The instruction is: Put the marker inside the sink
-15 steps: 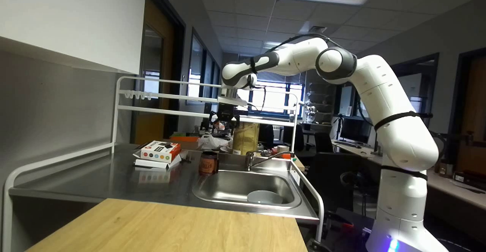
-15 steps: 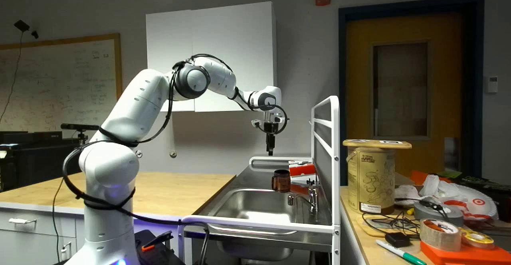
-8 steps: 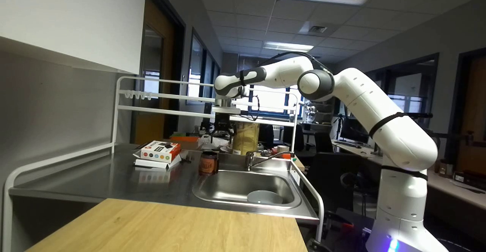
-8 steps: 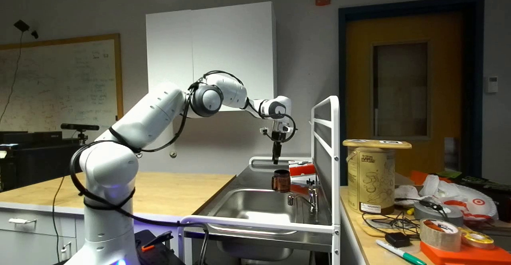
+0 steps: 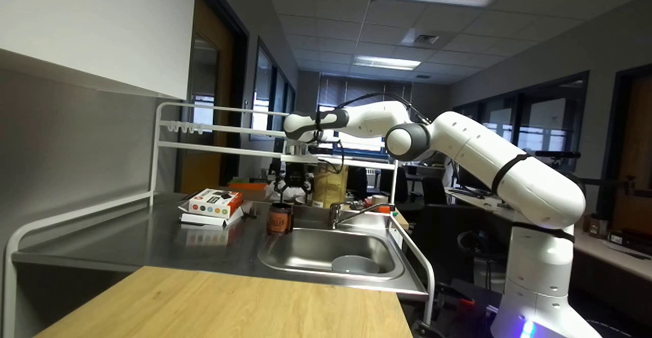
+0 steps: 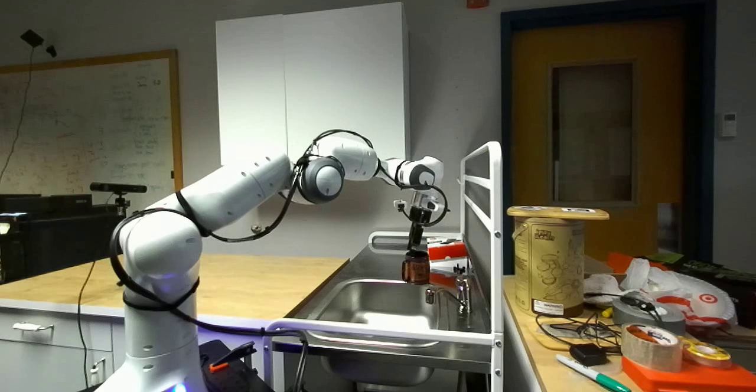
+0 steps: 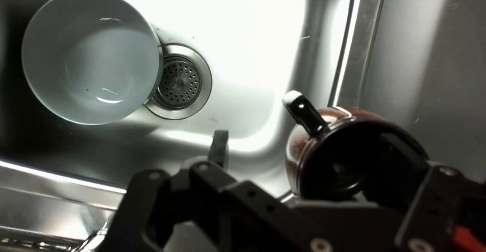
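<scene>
- The claw is spread wide, gripping nothing that shows. In the wrist view one finger stands left of the mug, the other overlaps its mouth.
- The one marker in sight lies on the table, lower right in an exterior view, well apart from the claw; the mug's dark inside could hide another.
- If the mug is the aim, coming down off-centre could catch its rim and tip it into the sink just beside it.
- Closing here would likely pinch only air above the mug's rim.
- If that marker is the aim, a low path rightward risks striking the rack.
- A marker let go at the wrist view's upper left would probably land in the bowl.
</scene>
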